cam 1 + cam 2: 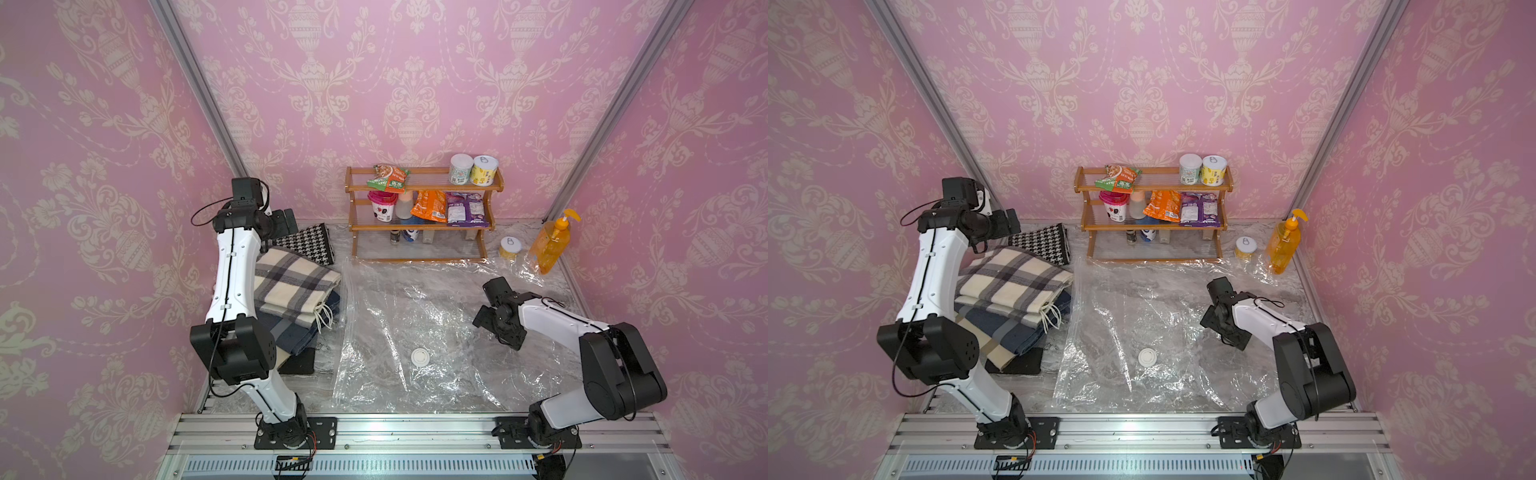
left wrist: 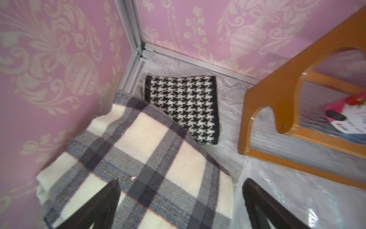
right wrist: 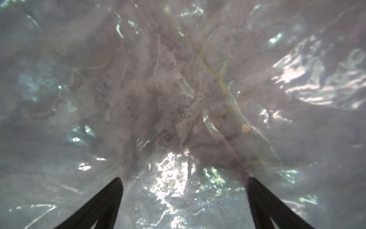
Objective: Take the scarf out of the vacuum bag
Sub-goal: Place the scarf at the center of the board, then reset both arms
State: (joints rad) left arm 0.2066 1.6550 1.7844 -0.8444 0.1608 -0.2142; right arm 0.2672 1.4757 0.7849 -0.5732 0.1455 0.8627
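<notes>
The vacuum bag (image 1: 415, 324) lies flat and crinkled on the table in both top views, its white valve cap (image 1: 1147, 356) facing up, with nothing showing inside it. A cream-and-grey plaid scarf (image 1: 295, 282) tops a folded pile left of the bag, outside it. My left gripper (image 2: 182, 182) hovers open over that scarf's far end, both fingers apart and empty. A houndstooth scarf (image 2: 182, 105) lies behind the pile in the corner. My right gripper (image 3: 183, 180) stands open just above the bag's right part (image 3: 178, 79), holding nothing.
A wooden rack (image 1: 422, 216) with snacks and cans stands behind the bag. An orange pump bottle (image 1: 552, 245) and a small jar (image 1: 510, 247) sit at the back right. Pink walls close in left, right and behind. A dark-blue cloth (image 1: 303, 332) lies under the plaid scarf.
</notes>
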